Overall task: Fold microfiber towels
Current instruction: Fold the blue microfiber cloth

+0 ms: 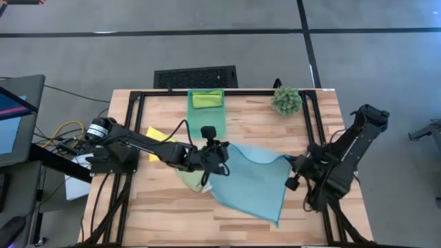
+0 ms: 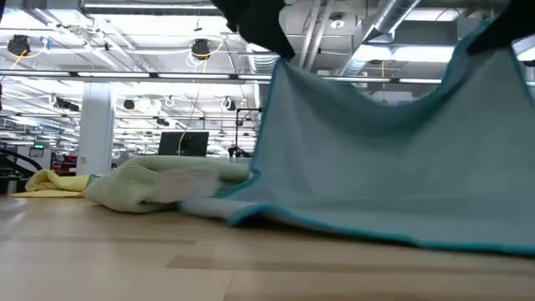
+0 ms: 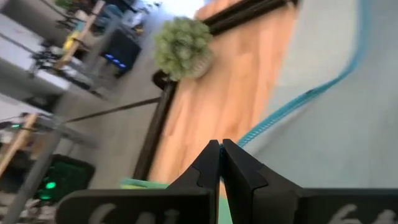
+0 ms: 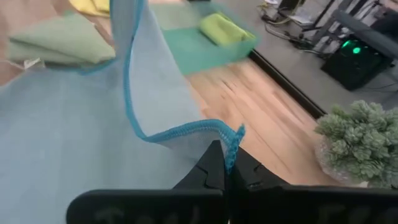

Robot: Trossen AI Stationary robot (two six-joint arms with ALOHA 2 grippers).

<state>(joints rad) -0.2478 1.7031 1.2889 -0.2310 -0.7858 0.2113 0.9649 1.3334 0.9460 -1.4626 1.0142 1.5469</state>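
A light blue towel (image 1: 258,179) hangs between my two grippers, and its lower edge (image 2: 376,234) lies on the table. My left gripper (image 1: 224,156) is shut at the towel's upper left corner, my right gripper (image 1: 289,163) at its upper right corner. A pale green towel (image 1: 187,176) lies crumpled on the table, partly under the blue one. A yellow towel (image 1: 156,134) lies flat further left. A lime green towel (image 1: 207,99) lies folded in the teal bin (image 1: 207,114). My left gripper pinches the blue towel at a corner of its hemmed edge (image 3: 249,135) between its two shut fingers, slanting down from the table's left. The towel hangs below it. My right gripper pinches the other upper corner (image 4: 234,142) by its teal hem between its shut fingers, coming from the table's right. The corner is lifted and the cloth sags between the two holds.
A small spiky green plant (image 1: 286,100) stands at the far right of the table. Black frame rails (image 1: 131,138) run along the table's left, far and right sides. Bare wood (image 1: 172,220) shows along the near edge.
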